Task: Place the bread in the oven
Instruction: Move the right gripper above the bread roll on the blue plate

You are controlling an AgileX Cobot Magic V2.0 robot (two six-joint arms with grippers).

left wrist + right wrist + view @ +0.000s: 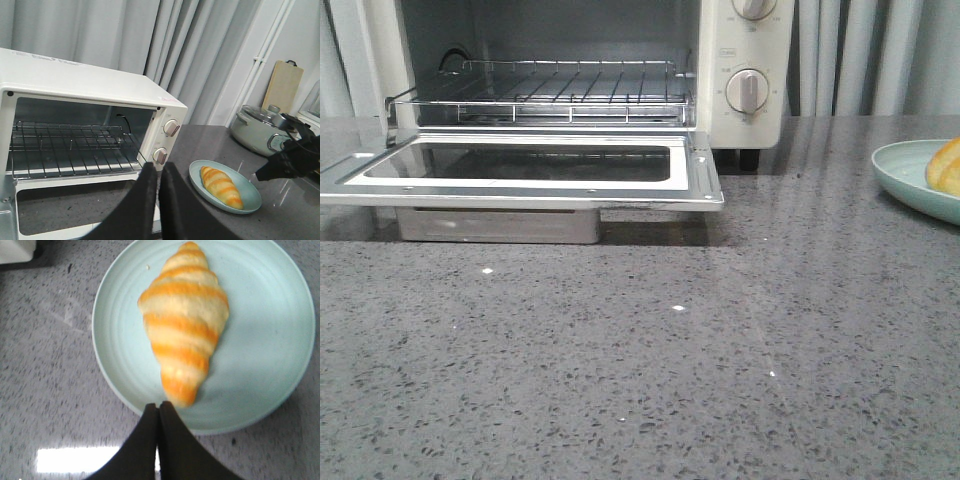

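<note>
My right gripper [159,407] hangs over the plate [260,365], fingers pressed together, tips just at the near tapered end of the bread [184,325]. I cannot tell whether the tips touch the roll or hover above it. The bread lies lengthwise along the middle of the pale green plate, its far end pointing away from the fingers, orange and cream bands running across it.

From my left wrist camera, the left gripper [159,172] is also closed, empty, held in front of the oven [90,85]. The plate [252,197] sits on the grey counter [200,145] just to the right of the oven, beside its two knobs [171,128], with the bread [221,186] on it. The right arm [290,157] shows as a dark shape beyond the plate.

My front camera shows the oven [745,130] with its door [520,185] dropped flat and the wire rack [570,90] bare inside. The plate [905,170] sits at the right edge, the bread [947,165] only partly in view. Neither gripper appears there.

A pot [257,130] and a board [282,87] show only in my left wrist camera.
</note>
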